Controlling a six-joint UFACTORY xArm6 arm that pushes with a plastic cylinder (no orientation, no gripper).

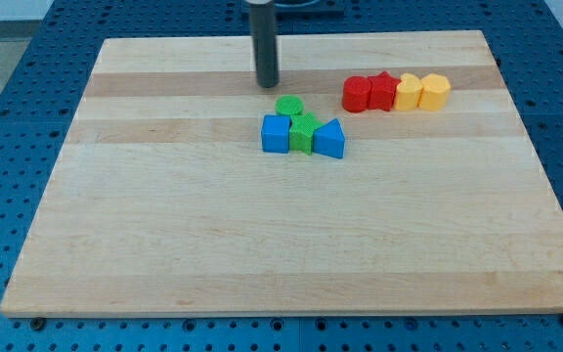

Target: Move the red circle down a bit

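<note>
Eight blocks are seen on the wooden board (164,235), in two clusters. Far right: a row of four, touching — red circle (357,94) at the left end, red star (382,91), yellow heart (408,92), yellow block (435,91). Centre: green circle (288,106) behind, then blue cube (276,134), green star (304,133), blue triangle (329,140) packed together. No pincer is fitted; nothing is held. My tip (266,84) is placed just far-left of the green circle, well left of the red circle.
</note>
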